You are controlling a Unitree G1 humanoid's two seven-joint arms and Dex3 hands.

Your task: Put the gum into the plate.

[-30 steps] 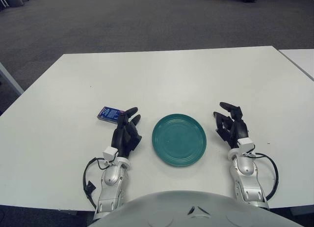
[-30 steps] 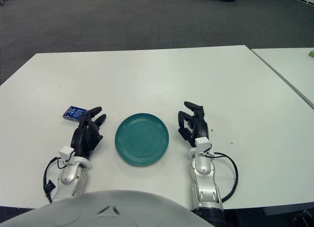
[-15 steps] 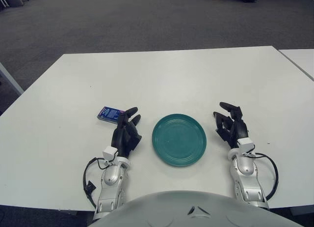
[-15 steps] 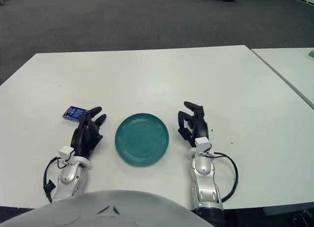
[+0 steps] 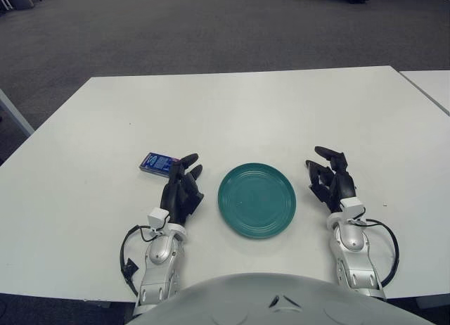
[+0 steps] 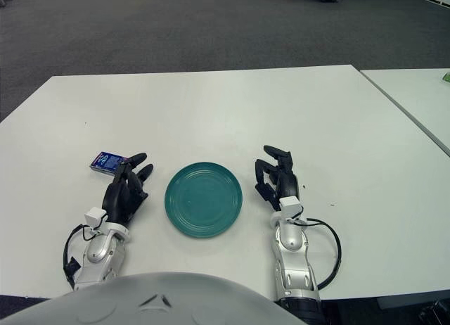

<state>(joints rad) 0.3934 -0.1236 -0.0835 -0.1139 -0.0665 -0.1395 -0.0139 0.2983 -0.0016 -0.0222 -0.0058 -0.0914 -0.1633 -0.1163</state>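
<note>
Left hand (image 5: 181,189) left of the plate (image 5: 256,200), fingers loosely spread, holding nothing. Right hand (image 5: 330,181) right of the plate, fingers relaxed, half-curled, also holding nothing.

The left hand (image 5: 180,190) and right hand (image 5: 330,179) are both black, each with three thick jointed fingers. A small white cube sits at each wrist. The forearms are silver-grey metal shells, each with a black cable looping out at its outer side. A rounded grey torso fills the bottom edge.
</note>
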